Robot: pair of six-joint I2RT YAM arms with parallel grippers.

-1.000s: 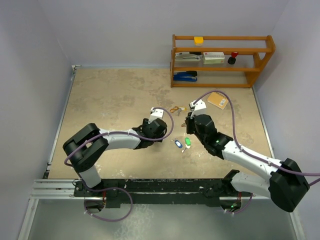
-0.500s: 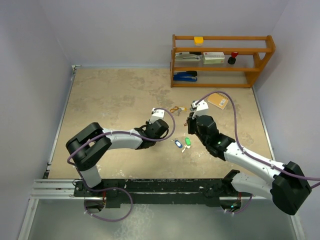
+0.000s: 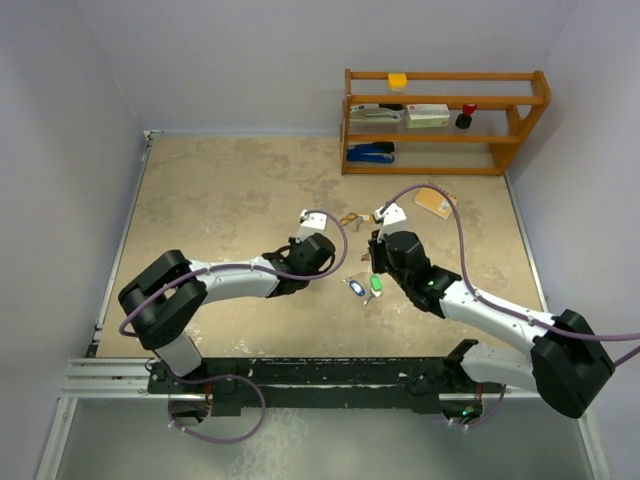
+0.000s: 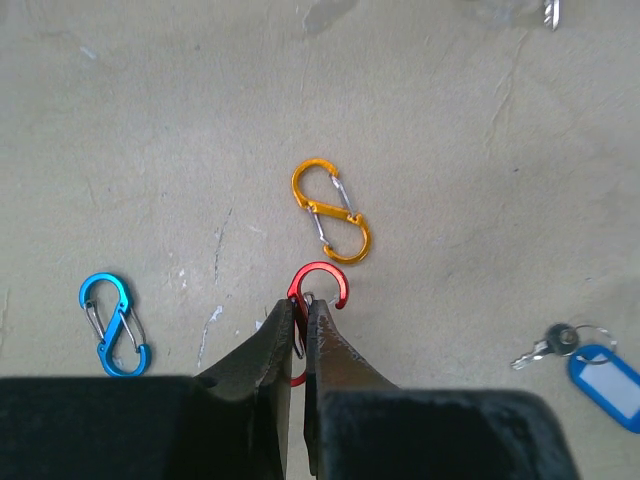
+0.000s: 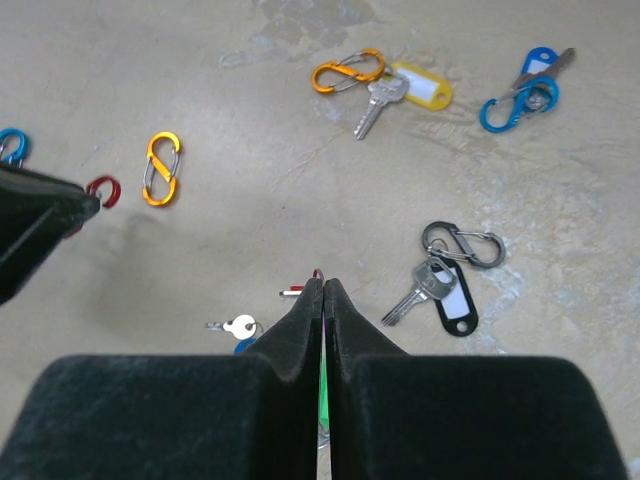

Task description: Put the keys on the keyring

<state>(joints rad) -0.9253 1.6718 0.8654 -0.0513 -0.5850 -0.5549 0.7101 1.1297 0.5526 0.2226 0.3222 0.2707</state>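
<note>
Red metal shows at the tips of the left gripper (image 4: pixel 303 305): it is pinching the red clip (image 4: pixel 320 265). Its two fingers squeeze tight on the lower part of the red clip, and the top loop sticks out past the tips. We see a loose orange clip (image 4: pixel 331 211) lying just past it, near but not touching. A loose blue clip (image 4: pixel 113 322) lies off to the left in that view, well apart. Over on the right, the loose blue-tag key (image 4: pixel 600 372) lies flat on the sandy table (image 4: pixel 150 120).

The right gripper (image 5: pixel 323 283) has its fingers pressed together too. A tiny red bit peeks out at the tips, but we cannot tell if the fingers are holding it. Through the thin slit between the fingers we see a strip of green.

From the top camera, the green-tag key (image 3: pixel 376 284) lies on the table just beside the right gripper, next to the loose blue-tag key.

More keys lie farther out on the table. The yellow-tag key (image 5: pixel 420 86) is hooked to the hooked orange clip (image 5: pixel 345 72). The black-and-white-tag key (image 5: pixel 447 298) is hooked to the black clip (image 5: pixel 463 243). The far blue-tag key (image 5: pixel 540 62) lies touching the far blue clip (image 5: pixel 505 110).

From above, the two grippers point at each other near the middle of the table, near but apart. A wooden shelf (image 3: pixel 445 138) stands at the far edge.
</note>
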